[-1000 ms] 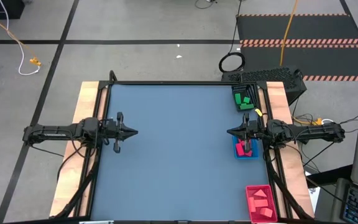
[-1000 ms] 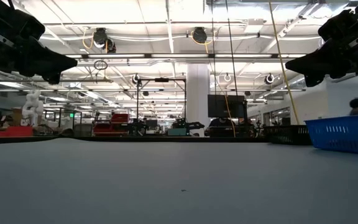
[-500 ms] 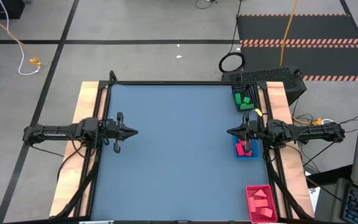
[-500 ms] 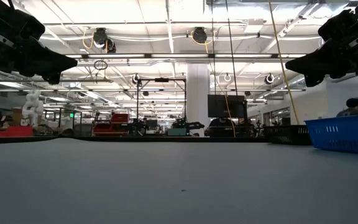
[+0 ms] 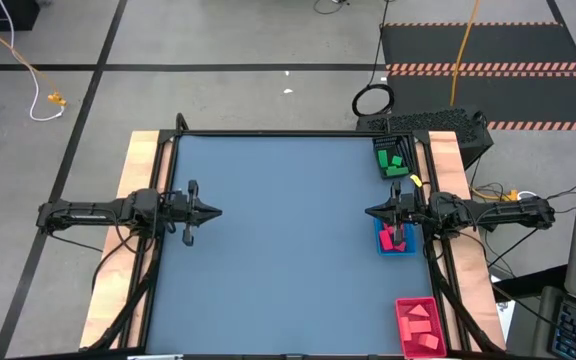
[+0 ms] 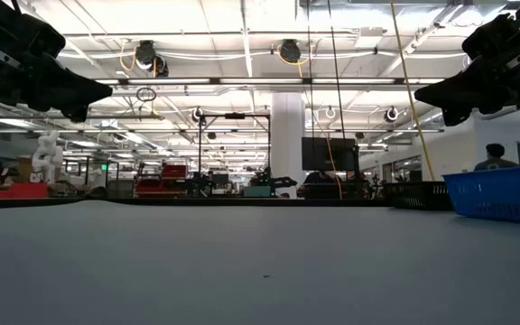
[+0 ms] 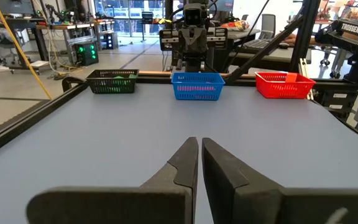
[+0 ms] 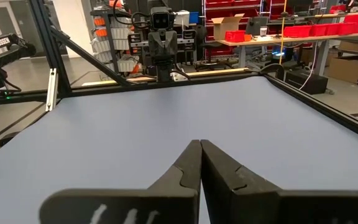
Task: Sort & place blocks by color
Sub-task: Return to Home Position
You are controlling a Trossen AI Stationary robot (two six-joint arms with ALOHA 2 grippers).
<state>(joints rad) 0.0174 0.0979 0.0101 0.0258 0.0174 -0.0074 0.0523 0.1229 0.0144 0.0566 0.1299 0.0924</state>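
The blocks lie in three trays along the table's right edge. Green ones are in the black tray, red and pink ones in the blue tray, and salmon ones in the red tray. My left gripper hangs shut above the table's left side, pointing level toward the right, with nothing between its fingers. My right gripper hangs shut above the right side, just beside the blue tray, pointing level toward the left, also with nothing in it.
The blue table top lies bare between the two grippers. A black frame rail runs along the table's far edge. In the low view the blue tray stands at the right, with a person behind it in the room.
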